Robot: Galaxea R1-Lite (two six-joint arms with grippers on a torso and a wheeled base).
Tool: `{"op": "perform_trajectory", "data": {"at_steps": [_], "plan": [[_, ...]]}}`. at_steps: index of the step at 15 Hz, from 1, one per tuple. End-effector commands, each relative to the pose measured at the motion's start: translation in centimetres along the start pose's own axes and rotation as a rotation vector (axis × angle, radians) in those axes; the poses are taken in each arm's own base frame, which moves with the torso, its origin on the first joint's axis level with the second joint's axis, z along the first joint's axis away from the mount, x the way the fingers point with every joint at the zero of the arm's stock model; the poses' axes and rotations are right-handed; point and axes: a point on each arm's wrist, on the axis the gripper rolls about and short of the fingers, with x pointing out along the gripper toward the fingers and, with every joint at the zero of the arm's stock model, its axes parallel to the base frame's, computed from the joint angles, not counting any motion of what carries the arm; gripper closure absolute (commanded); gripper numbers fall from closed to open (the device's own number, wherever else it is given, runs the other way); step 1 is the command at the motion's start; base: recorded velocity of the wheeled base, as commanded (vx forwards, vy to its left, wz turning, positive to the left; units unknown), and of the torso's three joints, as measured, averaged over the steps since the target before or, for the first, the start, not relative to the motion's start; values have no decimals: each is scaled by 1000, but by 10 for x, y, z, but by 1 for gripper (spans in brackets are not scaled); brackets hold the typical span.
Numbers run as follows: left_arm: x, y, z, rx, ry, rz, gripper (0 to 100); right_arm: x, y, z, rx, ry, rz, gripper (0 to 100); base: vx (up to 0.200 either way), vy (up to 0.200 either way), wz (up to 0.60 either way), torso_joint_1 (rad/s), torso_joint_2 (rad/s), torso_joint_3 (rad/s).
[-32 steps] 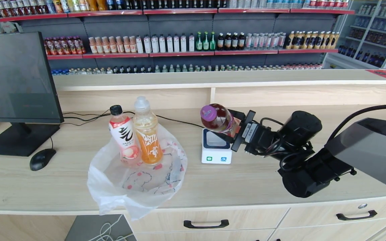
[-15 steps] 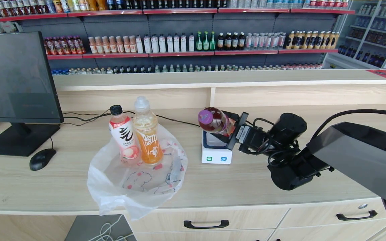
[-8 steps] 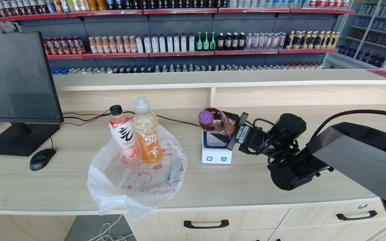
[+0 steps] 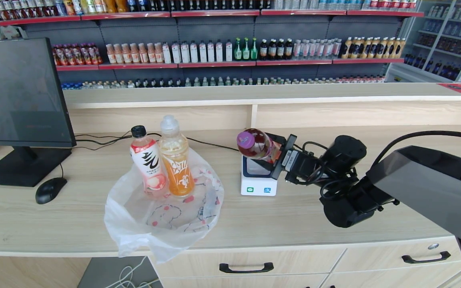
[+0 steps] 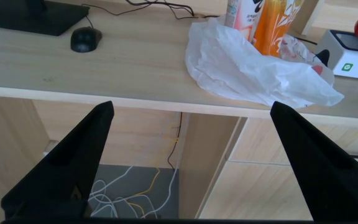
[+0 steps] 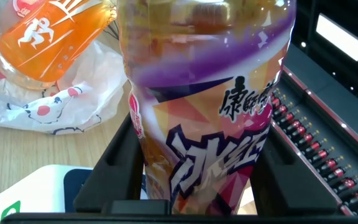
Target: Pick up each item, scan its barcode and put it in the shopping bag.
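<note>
Mid-frame in the head view, the right gripper point(image 4: 273, 154) clamps the purple-capped bottle point(image 4: 254, 145) sideways just above the white scanner point(image 4: 257, 186), likely presenting its barcode, the shopping bag point(image 4: 166, 226) waiting lower left; the left gripper point(image 5: 191, 107) gapes empty

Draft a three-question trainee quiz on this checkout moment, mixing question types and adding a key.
1. True or false: the right gripper holds the purple-capped bottle, tipped on its side, above the scanner.
2. How many drinks stand upright at the shopping bag? A one; B two; C three.
3. Fill in: the left gripper, below the counter's edge, has its fingers ___.

Key
1. True.
2. B: the peach bottle and the orange bottle.
3. Open.
</note>
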Motion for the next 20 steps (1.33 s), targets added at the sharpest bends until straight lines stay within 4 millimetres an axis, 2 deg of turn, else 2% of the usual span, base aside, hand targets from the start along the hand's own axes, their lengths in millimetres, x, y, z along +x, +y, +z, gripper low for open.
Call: {"op": "perform_trajectory", "data": {"at_steps": [1,7,14,20], "plan": [[0,0,0,-1,1,0,0,1,-7,7,-9,-12,-11,100,0,0,0,0,0,0],[0,0,0,-1,1,2,0,-1,-34,39,-3,-24,-74,100,0,0,0,0,0,0],[0,0,0,-2,3,2,0,-30,-55,87,210,138,-299,100,0,0,0,0,0,0],[0,0,0,-4,3,2,0,-58,-50,107,424,284,-482,100,0,0,0,0,0,0]]}}
